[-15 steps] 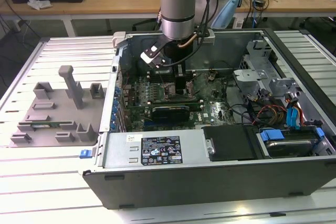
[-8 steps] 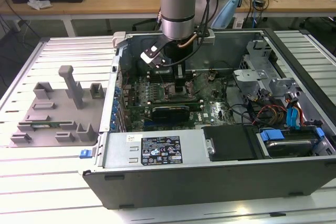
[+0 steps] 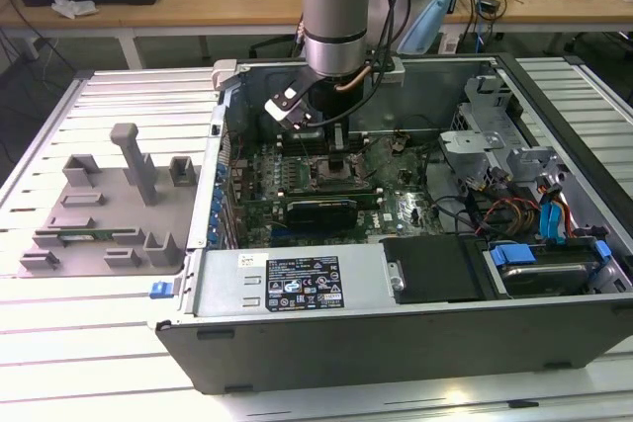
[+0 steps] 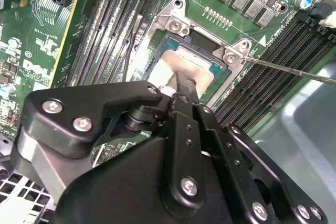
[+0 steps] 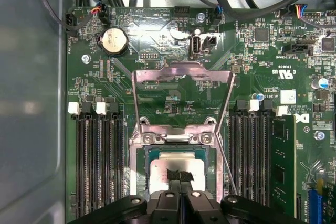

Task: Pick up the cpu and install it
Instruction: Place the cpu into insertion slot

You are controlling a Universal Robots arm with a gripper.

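Presently, the arm's gripper (image 3: 336,157) stood inside the open PC case (image 3: 396,343), approx. mid-motherboard. In the exterior view the grey parts fixture (image 3: 99,214) lay at 9 o'clock from the case on the worktop (image 3: 99,373), and the case's labelled metal box (image 3: 297,284) sat at 6 o'clock from the gripper.

Findings, both wrist views:
- The cpu (image 5: 159,174) (image 4: 181,60) lay flat within the socket frame (image 5: 137,182), silver top up, and appeared square to the frame. Whether it was fully seated could not be told.
- The load plate (image 5: 182,74) stood swung up and open. The thin retaining lever (image 4: 294,71) was free, angled off to one side.
- The gripper (image 5: 180,178) (image 4: 186,85) had its fingers pressed together, w/ no real gap between them. The tips met the cpu lid near its middle. They did not appear to pinch the chip.

Handling assessment (judgement):
- The cpu is likely v. light, thin and rigid, w/ no flex to absorb error.
- The lid is smooth metal, so slip is probable under a light hold.
- The underside contacts and socket pins are fragile, so tilt, drag or side load is unacceptable.
- Best hold is on opposite edges of the darker rim, chip kept level. The lid face suits only gentle straight-down contact.
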